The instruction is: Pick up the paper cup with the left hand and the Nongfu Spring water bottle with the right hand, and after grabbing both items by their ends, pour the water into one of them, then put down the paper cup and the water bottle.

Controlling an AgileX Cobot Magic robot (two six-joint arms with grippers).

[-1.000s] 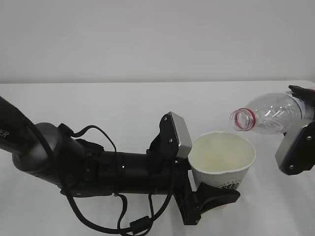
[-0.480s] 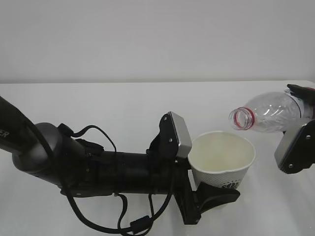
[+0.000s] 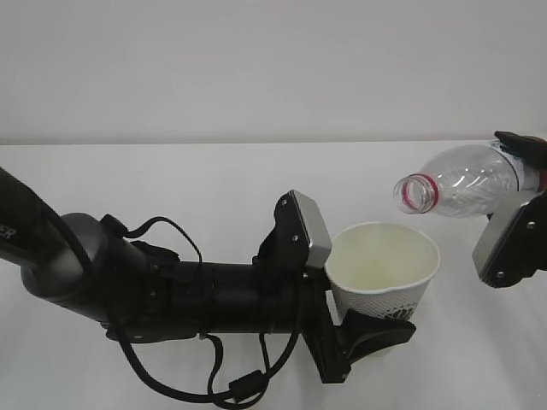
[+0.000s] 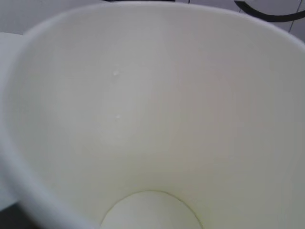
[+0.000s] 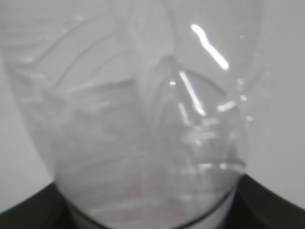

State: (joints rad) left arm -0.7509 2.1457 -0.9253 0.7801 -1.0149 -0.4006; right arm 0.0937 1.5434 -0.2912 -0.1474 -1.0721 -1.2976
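With the left hand (image 3: pixel 369 335) clamped on the cup (image 3: pixel 384 269) and the right hand (image 3: pixel 523 205) clamped on the bottle (image 3: pixel 461 181), bring the bottle's mouth over the rim before tipping further.

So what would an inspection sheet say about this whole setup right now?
Surface: white table, bare where visible.
Paper cup: upright, held near its base by the left hand; no water visible inside.
Water bottle: uncapped, tipped sideways, mouth just above the cup's rim; held by the right hand; no stream visible.
Clutter: nothing seen.
Grippers: left fingers clamp the cup; right one grips the bottle's far end.
Cables: black cable loops under the left arm.
Surroundings: plain pale wall.
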